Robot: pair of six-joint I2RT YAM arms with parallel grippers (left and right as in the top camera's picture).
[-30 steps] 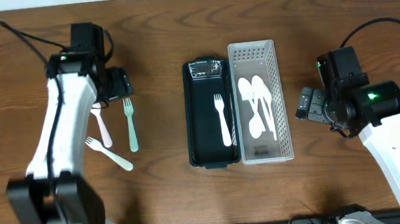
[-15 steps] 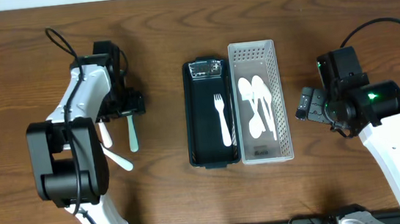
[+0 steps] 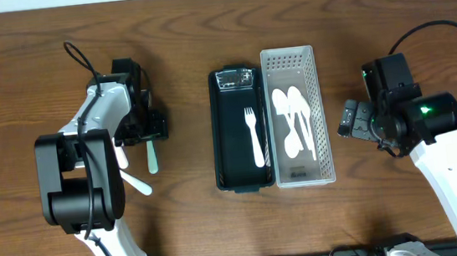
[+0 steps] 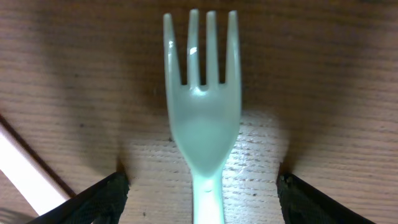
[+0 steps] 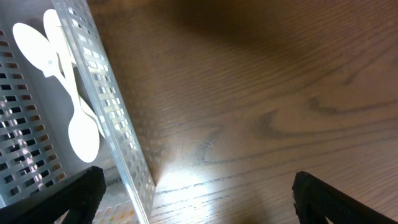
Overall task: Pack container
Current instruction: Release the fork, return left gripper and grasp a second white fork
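Note:
A pale green fork (image 3: 151, 152) lies on the wood table, tines away from me in the left wrist view (image 4: 202, 106). My left gripper (image 4: 202, 205) is open and straddles the fork's neck, one finger on each side, low over the table; in the overhead view it sits over the fork's head (image 3: 148, 126). A black container (image 3: 231, 157) holds a white fork (image 3: 254, 138). Beside it a white perforated basket (image 3: 319, 94) holds white spoons (image 3: 293, 122). My right gripper (image 5: 193, 205) is open and empty over bare table right of the basket.
A pink utensil (image 3: 121, 155) and a white fork (image 3: 139, 184) lie left of the green fork, partly under my left arm. A pale handle (image 4: 28, 171) shows at the left edge of the left wrist view. The basket wall (image 5: 112, 106) is close to my right gripper.
My left arm has swung down and right over the green fork, and the gripper now straddles its neck. The right arm has not moved.

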